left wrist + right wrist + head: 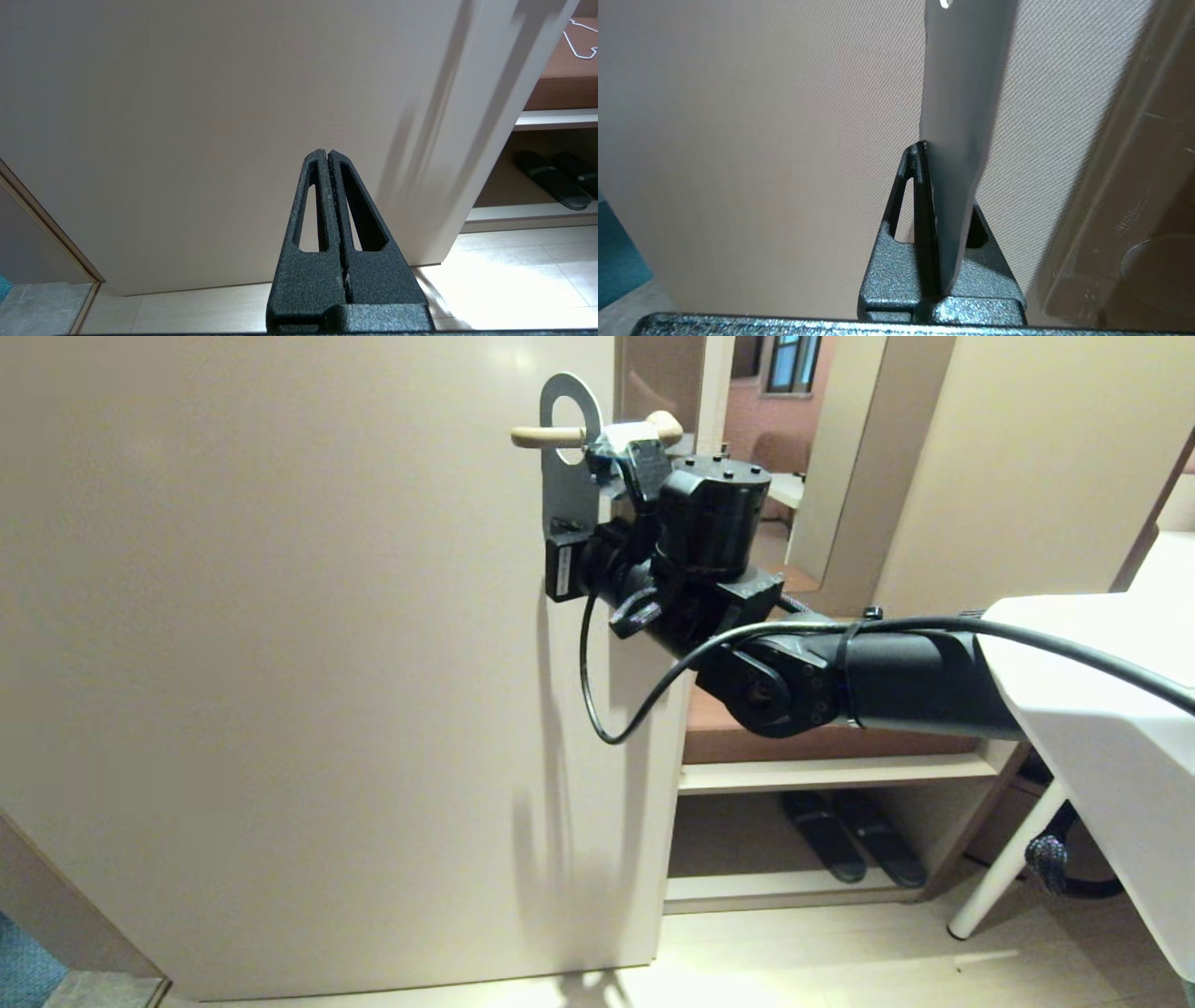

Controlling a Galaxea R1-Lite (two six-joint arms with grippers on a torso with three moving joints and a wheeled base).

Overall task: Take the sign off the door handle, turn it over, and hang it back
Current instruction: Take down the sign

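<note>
Hanging the sign back on the door handle looks to be the step in hand: the right gripper pinches the sign's lower end between its fingers, and the round hole at the top already sits around the slim lever, whose rounded tip pokes out on the door side. The face turned outward reads pale grey-white, so I judge the flip is done (no lettering can be made out on it, though). What the next move calls for, as I see it, is to seat the hole fully on the lever, then part the fingers and draw the arm back without dragging the sign off again. The sign is a thin, stiff, smooth-faced card with a rounded top, held nearly upright and edge-on in the right wrist view, close to the matte, finely textured beige door. The handle is a smooth cream bar. The left gripper is parked low near the door's foot, its black pebbled fingers pressed together on nothing. Dark slippers lie under a wooden shelf beyond the door edge.
</note>
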